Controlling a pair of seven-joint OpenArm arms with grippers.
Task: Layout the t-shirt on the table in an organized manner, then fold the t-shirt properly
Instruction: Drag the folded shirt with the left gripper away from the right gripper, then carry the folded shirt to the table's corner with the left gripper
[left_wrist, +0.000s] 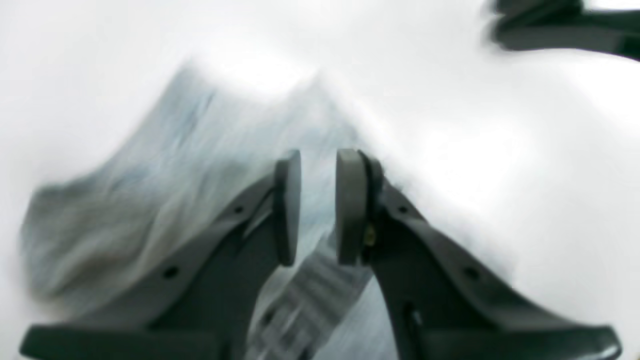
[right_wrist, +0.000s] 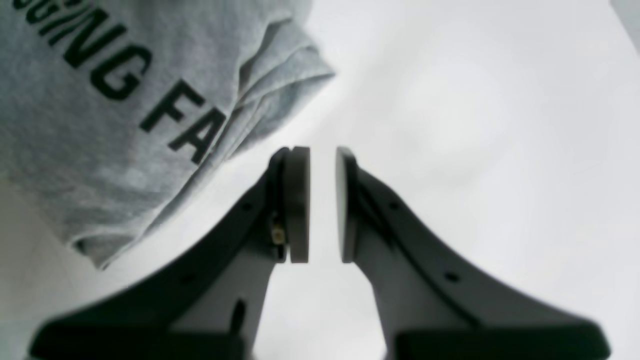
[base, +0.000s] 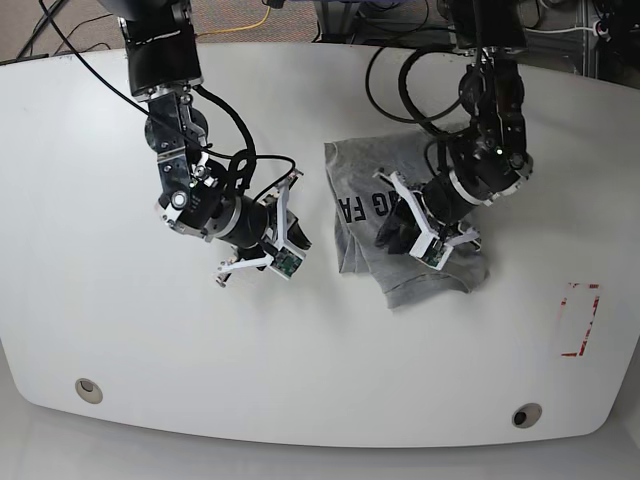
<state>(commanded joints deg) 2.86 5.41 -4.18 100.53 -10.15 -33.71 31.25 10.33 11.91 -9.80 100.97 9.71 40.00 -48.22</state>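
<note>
Your right gripper (right_wrist: 322, 205) hangs narrowly parted over bare table (base: 120, 330) beside the shirt (base: 420, 215) edge, your left gripper (left_wrist: 318, 207) narrowly parted over its folds

Left wrist view motion-blurred: t-shirt (left_wrist: 165, 200) only grey smear. Right wrist view crops shirt lettering (right_wrist: 125, 85) at edge. Left gripper (base: 405, 232) covers print in base view.

Crumpled grey t-shirt (base: 400, 225) on white table (base: 120, 330)
</note>
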